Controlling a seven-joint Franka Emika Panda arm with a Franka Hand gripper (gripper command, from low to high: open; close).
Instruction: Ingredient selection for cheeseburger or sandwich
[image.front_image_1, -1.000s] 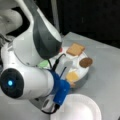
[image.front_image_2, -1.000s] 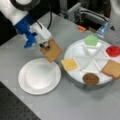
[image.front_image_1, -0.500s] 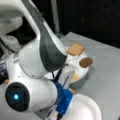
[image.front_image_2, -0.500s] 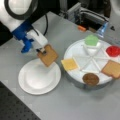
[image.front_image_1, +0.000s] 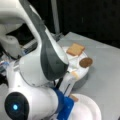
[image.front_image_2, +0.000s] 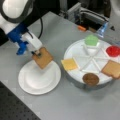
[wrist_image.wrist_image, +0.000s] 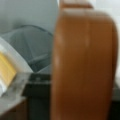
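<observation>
My gripper (image.front_image_2: 37, 53) is shut on a tan-brown bread square (image.front_image_2: 43, 58), which hangs tilted just above the white paper plate (image.front_image_2: 37, 81). That bread fills the wrist view (wrist_image.wrist_image: 83, 65). In a front view the segmented tray (image.front_image_2: 82, 48) holds the other ingredients: orange cheese square (image.front_image_2: 69, 64), dark-brown patty (image.front_image_2: 90, 79), a second bread square (image.front_image_2: 112, 69), red tomato disc (image.front_image_2: 113, 50) and green lettuce (image.front_image_2: 91, 40). In a front view the arm hides most of the held bread (image.front_image_1: 74, 98); the tray's bread (image.front_image_1: 75, 49) and patty (image.front_image_1: 85, 62) show behind. No stacked sandwich is in view.
A blue-tipped item (image.front_image_2: 103, 29), an orange piece (image.front_image_2: 81, 28) and grey equipment (image.front_image_2: 82, 12) stand beyond the tray at a front view's top. A dark perforated board (image.front_image_2: 15, 111) borders the grey table at the bottom left.
The gripper has carried the bread square down and to the left in a front view, from beside the plate to just over the plate's upper edge.
</observation>
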